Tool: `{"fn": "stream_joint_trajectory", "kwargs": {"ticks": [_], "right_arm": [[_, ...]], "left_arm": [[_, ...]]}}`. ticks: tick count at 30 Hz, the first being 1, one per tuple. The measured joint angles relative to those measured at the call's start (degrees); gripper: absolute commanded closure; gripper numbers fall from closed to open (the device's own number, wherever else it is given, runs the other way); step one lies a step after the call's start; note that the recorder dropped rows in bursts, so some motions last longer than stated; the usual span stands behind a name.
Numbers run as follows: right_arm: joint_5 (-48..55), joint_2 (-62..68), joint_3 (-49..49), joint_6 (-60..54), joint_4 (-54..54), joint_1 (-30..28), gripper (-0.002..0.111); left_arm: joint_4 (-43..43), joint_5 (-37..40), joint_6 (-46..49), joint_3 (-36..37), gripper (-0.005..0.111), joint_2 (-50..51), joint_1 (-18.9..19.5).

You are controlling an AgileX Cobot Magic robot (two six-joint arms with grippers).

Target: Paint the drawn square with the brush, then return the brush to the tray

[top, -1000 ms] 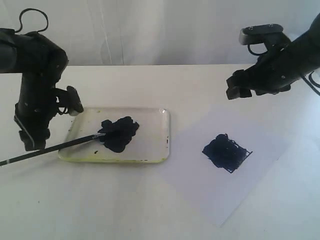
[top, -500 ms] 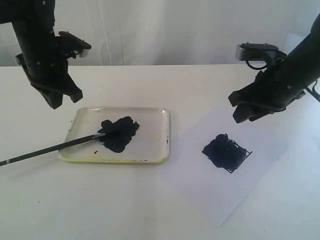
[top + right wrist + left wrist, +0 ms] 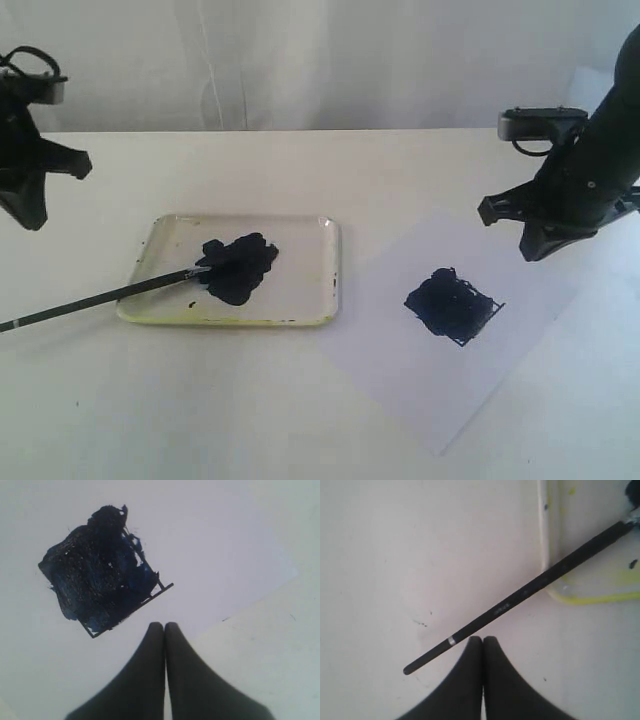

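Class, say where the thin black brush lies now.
Exterior view, left side: the thin black brush lies tip in the whitish rectangular tray, handle crossing its left rim.

A white paper sheet lies flat on the white table.

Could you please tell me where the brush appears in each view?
Exterior: brush lies lower left, tip in the paint of the tray, handle out over the table.
Left wrist: brush crosses the middle diagonally.
Right wrist: not in it.
Shared landmark: the yellow-stained rim of the tray under the handle, in exterior and left wrist views.
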Motion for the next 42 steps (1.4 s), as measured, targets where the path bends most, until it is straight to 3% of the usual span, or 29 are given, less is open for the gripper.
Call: {"fn": "stream_joint_trajectory", "kwargs": {"ticks": [7,18,29,32,42], "right_arm": [[4.74,2.02,-5.25,2.06,-0.15,-0.67,0.108],[13.27,1.57,-5.41,2.42,-1.27,-1.98,0.108],[16.93,-12.67,-2.8,5.35,-1.54,-1.98,0.108],[17.31,-18.07,-0.62,5.49,-1.98,-1.98,0.108],[13.63,-57.69,8.72,4.88,-2.53,-1.98,0.108]], "left_arm": [[1.87,0.0,0.12,5.12,0.107,-1.8,3.65],[2.96,0.0,1.46,11.98,0.107,-8.23,3.8],[3.22,0.0,2.34,17.68,0.107,-21.43,3.8],[3.22,0.11,2.64,19.87,0.107,-26.63,3.8],[3.33,0.22,2.76,23.2,0.107,-65.14,3.8]]}}
